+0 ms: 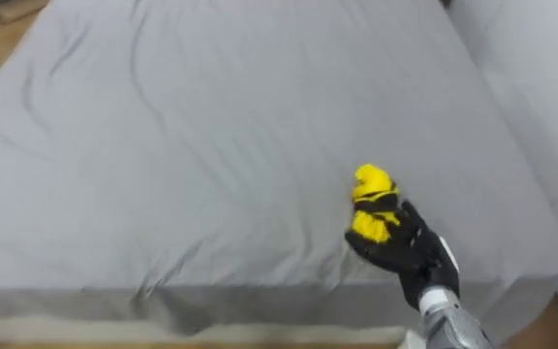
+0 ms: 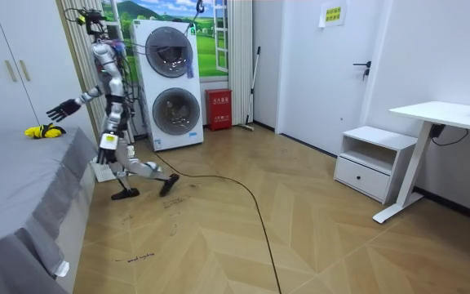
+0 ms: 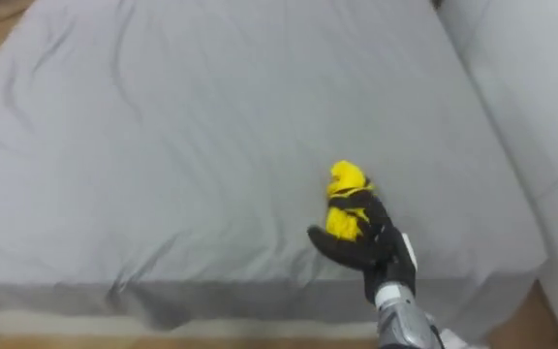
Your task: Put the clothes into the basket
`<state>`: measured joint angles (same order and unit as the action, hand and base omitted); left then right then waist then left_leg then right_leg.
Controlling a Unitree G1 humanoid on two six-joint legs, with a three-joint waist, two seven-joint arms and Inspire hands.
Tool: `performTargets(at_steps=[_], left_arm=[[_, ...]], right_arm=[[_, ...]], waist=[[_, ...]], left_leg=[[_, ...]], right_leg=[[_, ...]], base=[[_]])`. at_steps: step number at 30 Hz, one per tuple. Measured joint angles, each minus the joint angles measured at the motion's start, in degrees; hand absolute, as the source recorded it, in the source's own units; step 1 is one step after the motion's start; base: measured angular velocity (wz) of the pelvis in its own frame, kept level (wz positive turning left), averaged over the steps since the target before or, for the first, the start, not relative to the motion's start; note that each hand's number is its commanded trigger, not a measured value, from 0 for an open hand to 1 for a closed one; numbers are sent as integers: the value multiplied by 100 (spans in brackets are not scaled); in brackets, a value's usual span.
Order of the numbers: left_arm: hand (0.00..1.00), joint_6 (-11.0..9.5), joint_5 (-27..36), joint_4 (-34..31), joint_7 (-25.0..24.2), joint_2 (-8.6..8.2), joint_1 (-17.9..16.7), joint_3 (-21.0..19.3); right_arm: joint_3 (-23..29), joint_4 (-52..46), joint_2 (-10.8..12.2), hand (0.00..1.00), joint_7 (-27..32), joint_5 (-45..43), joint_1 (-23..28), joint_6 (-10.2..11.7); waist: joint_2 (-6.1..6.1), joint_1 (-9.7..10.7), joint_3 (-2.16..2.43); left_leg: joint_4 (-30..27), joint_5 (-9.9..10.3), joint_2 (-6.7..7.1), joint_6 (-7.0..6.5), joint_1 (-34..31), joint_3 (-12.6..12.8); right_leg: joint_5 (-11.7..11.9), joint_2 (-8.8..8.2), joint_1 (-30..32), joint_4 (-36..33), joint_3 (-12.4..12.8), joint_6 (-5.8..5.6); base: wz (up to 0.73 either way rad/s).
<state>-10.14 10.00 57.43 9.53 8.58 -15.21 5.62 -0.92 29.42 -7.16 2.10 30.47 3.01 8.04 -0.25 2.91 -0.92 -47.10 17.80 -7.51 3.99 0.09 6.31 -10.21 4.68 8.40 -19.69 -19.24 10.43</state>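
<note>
Black right hand (image 1: 405, 247) at the grey-sheeted bed's (image 1: 211, 145) near edge, fingers open by a bunched yellow cloth (image 1: 373, 184) lying on the bed; left hand (image 2: 58, 109) hangs low at the side.

We note a grey-sheeted bed (image 3: 182, 145) across most of the view, its cover creased in long shallow folds. Near its near edge, toward the right, we see a bunched yellow garment (image 3: 345, 181) on the sheet. The right hand (image 3: 364, 247) comes in from the lower right, dark fingers open near the garment's near part. A white surface (image 3: 541, 87) flanks the bed's right side.
</note>
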Motion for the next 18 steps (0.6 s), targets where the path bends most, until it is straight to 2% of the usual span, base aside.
performTargets(at_steps=[1, 2, 3, 4, 5, 6, 7, 8, 10, 11, 14, 16, 18], left_arm=[[0, -56, 55, -59, 91, -37, -2, -9], [0, -91, 57, -59, 114, -65, -5, -39], [0, -148, 86, -57, 138, -113, 4, -99], [0, -200, 195, -62, 138, -127, 19, -94], [0, -209, 229, -73, 138, -136, 12, -94], [0, -211, 302, -113, 149, -156, -25, -100], [0, -209, 291, -117, 147, -150, -56, -100], [0, -209, 288, -112, 140, -149, -41, -97], [0, -205, 268, -49, 93, -151, 8, -88], [0, -198, 268, -25, 92, -149, 15, -88], [0, -136, 266, 94, 74, -134, 106, -93], [0, -77, 272, 276, 17, -85, 278, -95], [0, -34, 274, 352, -5, -88, 361, -98]], right_arm=[[61, -49, -26, 0, 47, 109, 34, 4], [97, -51, -25, 0, 55, 131, 33, 4], [150, -89, -25, 0, 104, 150, 33, 3], [187, -170, -31, 0, 140, 225, 30, 2], [185, -219, -35, 0, 180, 242, 31, 0], [166, -321, -42, 0, 263, 229, 39, -7], [112, -399, -51, 0, 300, 221, 21, -5], [105, -440, -64, 0, 309, 227, 18, 4], [81, -467, -129, 0, 350, 227, -27, 18], [68, -467, -137, 0, 370, 232, -32, 23], [1, -399, -177, 0, 452, 173, -172, 83], [-17, -47, -208, 0, 497, 168, -478, 98], [-6, 237, -242, 0, 569, 176, -701, 98]], waist=[[-37, -38, 7], [-45, -74, 7], [-28, -140, 43], [-22, -204, 49], [-3, -258, 68], [-19, -371, 93], [-30, -385, 151], [-52, -346, 159], [-93, -337, 139], [-103, -336, 132], [-138, -329, 66], [-184, -333, 12], [-194, -339, 10]], left_leg=[[246, 157, 37, -13, -276, 15], [468, 216, 46, -8, -388, 49], [1015, 247, 47, -49, -621, 93], [1631, 220, 80, -57, -821, 153], [1961, 152, 104, -34, -897, 150], [2269, -347, 191, -192, -960, 153], [2558, -522, 272, -264, -835, 136], [2704, -590, 333, -281, -760, 138], [3230, -796, 480, -320, -492, 158], [3345, -835, 529, -324, -442, 157], [3589, -909, 553, -324, -391, 136], [3586, -918, 602, -333, -509, 100], [3592, -946, 615, -353, -604, 75]], right_leg=[[45, 3, -271, 294, 71, -33], [56, 1, -375, 386, 119, -48], [55, -1, -496, 504, 228, -76], [34, 3, -530, 567, 380, -113], [29, 3, -546, 596, 462, -131], [25, -24, -578, 616, 654, -180], [41, -74, -634, 665, 759, -249], [53, -110, -638, 714, 778, -268], [90, -207, -619, 706, 766, -326], [90, -223, -621, 706, 746, -326], [75, -260, -583, 723, 709, -354], [64, -281, -487, 726, 671, -373], [59, -308, -405, 727, 643, -381]], base=[[-6], [-31], [-48], [-56], [-78], [-67], [-49], [-14], [0], [5], [8], [9], [11]])
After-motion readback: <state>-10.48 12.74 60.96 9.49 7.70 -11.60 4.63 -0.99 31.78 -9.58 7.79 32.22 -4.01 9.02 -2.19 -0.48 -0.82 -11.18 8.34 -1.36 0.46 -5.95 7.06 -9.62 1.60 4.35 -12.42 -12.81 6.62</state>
